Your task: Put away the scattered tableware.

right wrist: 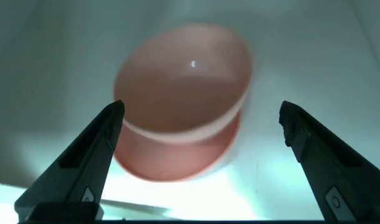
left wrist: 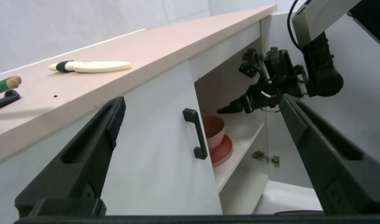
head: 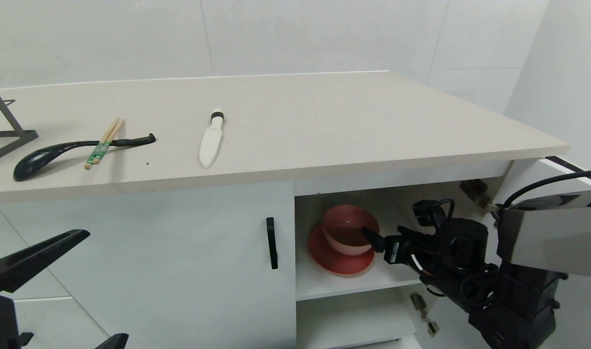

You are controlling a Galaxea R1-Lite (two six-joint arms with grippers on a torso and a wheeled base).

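A red bowl (head: 346,235) stands on a red plate (head: 341,264) on the shelf of the open cabinet. My right gripper (head: 375,240) is at the cabinet mouth, just right of the bowl, open, with nothing held. In the right wrist view the bowl (right wrist: 184,93) and plate (right wrist: 227,146) lie just beyond the spread gripper (right wrist: 200,109). On the countertop lie a black spoon (head: 58,150), a pair of chopsticks (head: 103,143) across its handle, and a white sheathed knife (head: 211,140). My left gripper (head: 104,286) hangs open low at the left, before the closed door.
The left cabinet door is closed, with a black handle (head: 272,242). The right door (head: 542,237) is swung open beside my right arm. A dark metal rack (head: 5,128) stands at the countertop's far left. A lower shelf (head: 353,320) sits under the plate.
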